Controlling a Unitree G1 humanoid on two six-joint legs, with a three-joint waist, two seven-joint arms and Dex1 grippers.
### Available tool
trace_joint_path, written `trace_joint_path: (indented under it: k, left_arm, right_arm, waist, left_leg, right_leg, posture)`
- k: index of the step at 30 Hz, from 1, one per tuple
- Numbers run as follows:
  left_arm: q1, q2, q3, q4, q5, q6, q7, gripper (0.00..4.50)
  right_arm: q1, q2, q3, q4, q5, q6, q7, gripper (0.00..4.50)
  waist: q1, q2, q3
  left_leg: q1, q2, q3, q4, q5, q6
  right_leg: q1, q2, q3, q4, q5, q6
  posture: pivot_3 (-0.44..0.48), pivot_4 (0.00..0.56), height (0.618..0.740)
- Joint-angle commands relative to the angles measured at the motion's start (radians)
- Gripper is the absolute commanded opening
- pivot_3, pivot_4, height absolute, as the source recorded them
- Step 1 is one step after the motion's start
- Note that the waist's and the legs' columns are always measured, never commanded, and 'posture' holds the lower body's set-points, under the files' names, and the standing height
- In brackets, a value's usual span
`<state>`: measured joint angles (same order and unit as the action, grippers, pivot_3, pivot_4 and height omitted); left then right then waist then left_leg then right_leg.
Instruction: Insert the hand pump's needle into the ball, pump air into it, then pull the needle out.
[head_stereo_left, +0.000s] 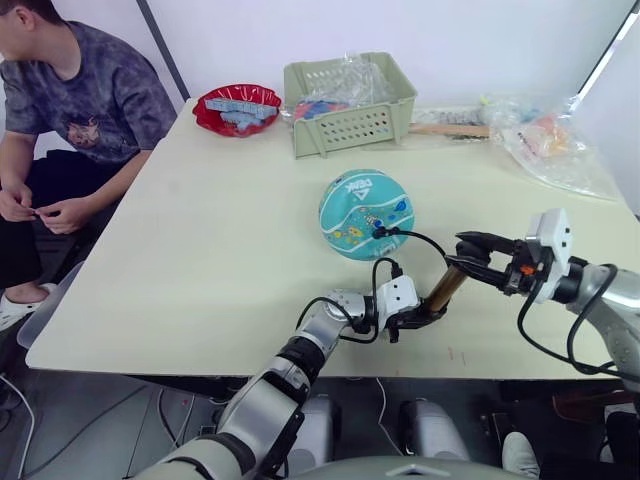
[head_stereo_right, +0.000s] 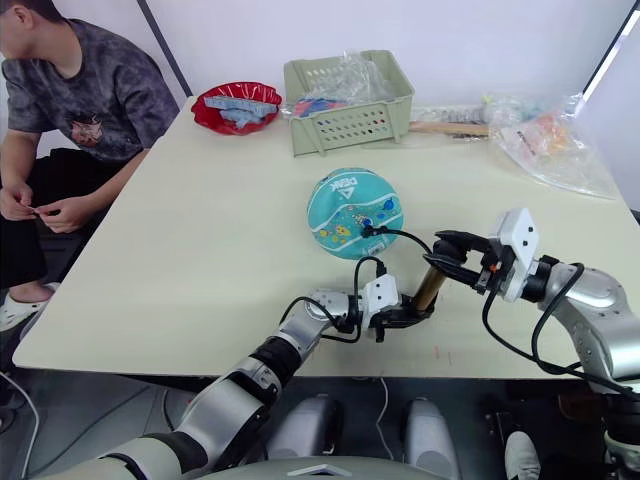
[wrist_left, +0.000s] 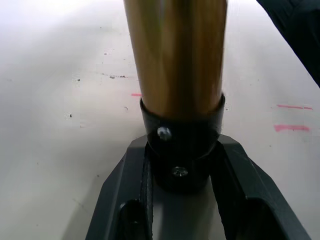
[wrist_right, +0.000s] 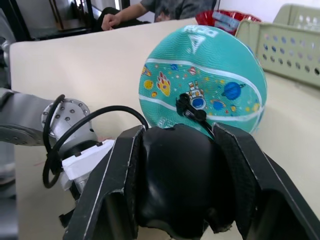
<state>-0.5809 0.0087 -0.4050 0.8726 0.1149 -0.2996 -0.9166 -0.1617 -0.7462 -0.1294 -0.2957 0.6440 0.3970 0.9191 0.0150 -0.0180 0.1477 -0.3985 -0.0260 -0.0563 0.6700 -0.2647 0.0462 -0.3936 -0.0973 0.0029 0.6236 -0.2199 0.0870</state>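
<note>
The left gripper (head_stereo_left: 425, 318) clamps the lower black cap of the hand pump (head_stereo_left: 447, 289), forearm reaching in low from the near side. The right gripper (head_stereo_left: 466, 258) grips the pump's upper handle end, its arm extended from the right side.

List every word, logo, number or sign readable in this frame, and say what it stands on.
"PEAK", in white above a white triangle logo, on the ball.
Small cartoon prints on the ball: pictures, with no lettering that can be read.
Hand pump: no marking visible.
Red dish and green basket: contents too small to read.
</note>
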Motion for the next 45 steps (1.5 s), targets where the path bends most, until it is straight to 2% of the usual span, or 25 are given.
trace_joint_path:
  k: [1,7,11,14,21,25,32,36,39,45]
  left_arm:
    - [0.028,0.025,-0.021,0.053,0.043,0.029,0.004,1.16]
    - [0.032,0.026,-0.023,0.053,0.044,0.025,0.001,1.16]
    - [0.034,0.027,-0.024,0.051,0.044,0.025,0.000,1.16]
    - [0.033,0.024,-0.024,0.054,0.045,0.024,0.002,1.16]
    - [0.029,0.017,-0.026,0.058,0.046,0.024,0.006,1.16]
    - [0.029,0.015,-0.027,0.058,0.047,0.023,0.009,1.16]
    - [0.031,0.009,-0.024,0.060,0.045,0.021,0.012,1.16]
    - [0.031,0.006,-0.023,0.060,0.044,0.020,0.015,1.16]
    - [0.033,0.005,-0.023,0.058,0.044,0.019,0.014,1.16]
    - [0.033,0.010,-0.025,0.070,0.049,0.009,0.011,1.16]
  right_arm:
    - [-0.110,-0.093,-0.159,-0.042,0.149,0.095,0.019,1.73]
    - [-0.236,-0.231,-0.287,-0.016,0.302,0.243,0.035,1.73]
    - [-0.306,-0.270,-0.326,0.007,0.351,0.298,0.019,1.73]
    - [-0.299,-0.268,-0.325,0.009,0.340,0.307,0.022,1.73]
    - [-0.110,-0.173,-0.190,-0.069,0.186,0.208,0.021,1.73]
    - [-0.011,-0.080,-0.022,-0.075,0.036,0.109,-0.002,1.73]
    - [0.058,0.022,0.162,-0.003,-0.210,-0.066,-0.050,1.73]
    - [0.077,0.056,0.199,-0.042,-0.223,-0.071,-0.061,1.73]
    - [0.056,0.054,0.136,-0.076,-0.167,-0.049,-0.057,1.73]
    - [-0.053,-0.025,-0.050,-0.116,0.028,0.068,-0.020,1.73]
  waist:
    - [0.000,0.004,0.003]
    - [0.000,0.005,0.007]
    - [-0.001,0.005,0.008]
    - [0.000,0.005,0.008]
    - [-0.001,0.002,0.006]
    - [-0.003,-0.001,0.003]
    - [-0.002,-0.005,-0.004]
    - [-0.002,-0.004,-0.004]
    - [-0.001,-0.004,-0.005]
    - [0.000,0.001,0.000]
  left_leg:
    - [-0.001,-0.001,0.000,0.000,0.000,0.000]
    - [-0.002,-0.004,0.000,0.000,0.000,0.000]
    - [-0.002,-0.004,0.000,0.000,0.000,0.000]
    - [-0.003,-0.004,0.000,0.000,0.000,0.000]
    - [-0.002,-0.004,-0.001,0.000,0.000,0.000]
    - [0.001,-0.004,-0.001,0.000,0.000,0.000]
    - [0.004,-0.004,-0.004,0.000,0.000,0.000]
    - [0.004,-0.004,-0.005,0.000,0.000,0.000]
    - [0.004,-0.004,-0.005,0.000,0.000,0.000]
    - [0.001,-0.004,-0.005,0.000,0.000,0.000]
  right_leg:
    - [0.000,-0.001,0.000,0.000,0.000,0.000]
    - [-0.001,-0.005,-0.001,0.000,0.000,0.001]
    - [-0.002,-0.005,-0.001,-0.001,0.000,0.001]
    - [-0.002,-0.005,-0.001,-0.001,0.000,0.001]
    - [0.000,-0.005,-0.003,-0.001,0.000,0.001]
    - [0.002,-0.004,-0.002,0.000,0.000,0.001]
    - [0.003,-0.002,-0.003,0.000,0.000,0.001]
    - [0.003,-0.002,-0.003,0.000,0.000,0.001]
    - [0.003,-0.002,-0.003,0.000,0.000,0.001]
    - [0.002,-0.003,-0.003,0.000,0.000,0.001]
  posture:
    - [0.000,0.150,0.740]
    - [0.000,0.150,0.740]
    - [0.000,0.150,0.740]
    - [0.000,0.150,0.740]
    - [0.000,0.150,0.740]
    - [0.000,0.150,0.740]
    - [0.000,0.150,0.740]
    - [0.000,0.150,0.740]
    - [0.000,0.150,0.740]
    - [0.000,0.150,0.740]
